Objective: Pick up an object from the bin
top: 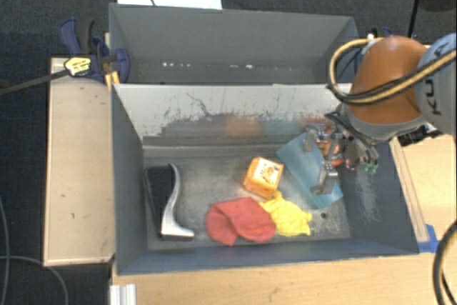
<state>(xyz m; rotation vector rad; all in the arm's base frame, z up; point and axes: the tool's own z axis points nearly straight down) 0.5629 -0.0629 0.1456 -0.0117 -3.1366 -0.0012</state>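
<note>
Since the gripper (326,181) stands low over the pale blue flat piece (296,159) at the right side of the bin (214,46), you may take this piece as the likely one to pick. It looks thin and light, rather stiff, perhaps slippery. I judge that one of its edges gives a better hold than its flat face. Whether the gripper is open or closed, you cannot tell from here. The wrist covers the right part of the piece. To its left lie an orange box (263,177), a yellow lump (289,218) and a red cloth (239,221), whose exact kind is hard to make out.
</note>
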